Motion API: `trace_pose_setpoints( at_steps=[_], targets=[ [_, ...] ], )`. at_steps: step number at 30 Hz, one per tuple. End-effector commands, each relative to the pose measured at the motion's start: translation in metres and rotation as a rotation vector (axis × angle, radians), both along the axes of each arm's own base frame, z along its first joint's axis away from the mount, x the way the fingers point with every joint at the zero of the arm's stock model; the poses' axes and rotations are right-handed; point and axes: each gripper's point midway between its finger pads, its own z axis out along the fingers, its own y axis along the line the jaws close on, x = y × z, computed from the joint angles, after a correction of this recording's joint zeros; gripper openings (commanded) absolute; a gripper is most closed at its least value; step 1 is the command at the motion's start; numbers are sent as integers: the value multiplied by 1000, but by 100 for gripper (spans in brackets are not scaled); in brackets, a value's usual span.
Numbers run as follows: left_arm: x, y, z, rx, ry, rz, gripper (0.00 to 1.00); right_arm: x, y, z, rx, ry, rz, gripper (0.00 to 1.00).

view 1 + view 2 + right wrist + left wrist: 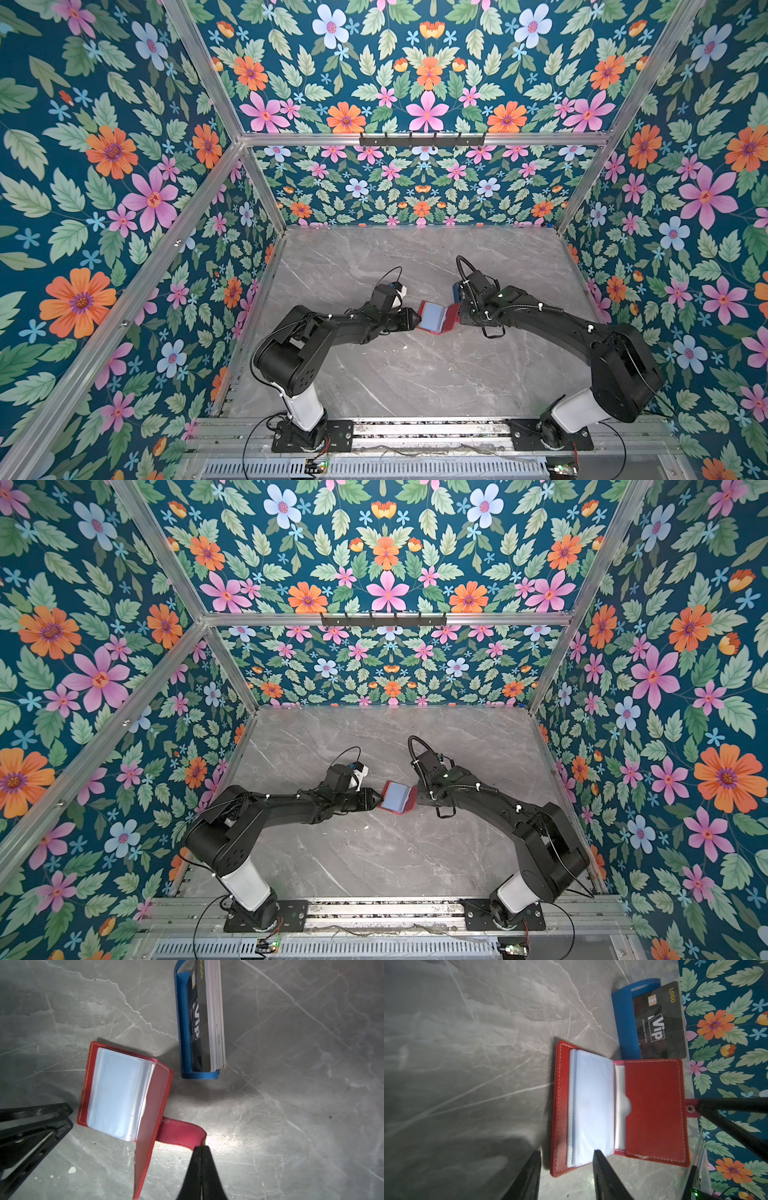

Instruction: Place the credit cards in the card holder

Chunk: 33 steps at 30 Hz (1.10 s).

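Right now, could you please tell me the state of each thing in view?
card holder: open, one cover tilted up by its strap.
credit cards: stacked on edge in the blue stand.
left gripper: open, gripping nothing.
right gripper: shut on the card holder's strap.

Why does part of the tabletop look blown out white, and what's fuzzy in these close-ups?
Right wrist view: a glare patch whitens the table beside the right claw, which blurs up close. Left wrist view: the left claw is dark and soft, the card holder sharp. Both top views: evenly lit, crisp.
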Motion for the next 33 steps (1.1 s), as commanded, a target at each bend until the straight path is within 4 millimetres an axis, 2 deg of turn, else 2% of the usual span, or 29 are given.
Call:
trace_pose_setpoints(
  at_steps=[1, 10, 15, 19, 22, 23, 24, 28, 33],
  targets=[
    [3, -4, 3, -14, -17, -14, 43, -3, -11, -6, -53, 12, -26, 0],
    [5, -5, -7, 0, -4, -3, 41, -4, -15, -17, -82, 32, -35, 0],
    [3, -10, -6, -38, 10, -15, 34, -3, -12, -19, -75, 35, -33, 0],
    [3, -11, -1, -55, 2, -12, 22, -4, -12, -21, -73, 39, -33, 0],
    [4, -14, 5, -75, -5, -18, 10, -4, -11, -22, -68, 39, -33, 0],
    [3, -15, 6, -82, -5, -21, 2, -3, -11, -22, -67, 38, -33, 0],
    [3, -15, 8, -87, -8, -22, 0, -3, -10, -22, -62, 38, -32, 0],
    [2, -13, 17, -97, -27, -13, 0, -2, -1, -20, -23, 32, -16, 0],
    [0, 4, 26, -41, -72, 32, 0, 3, 23, -10, 76, 7, 41, 0]
  ],
)
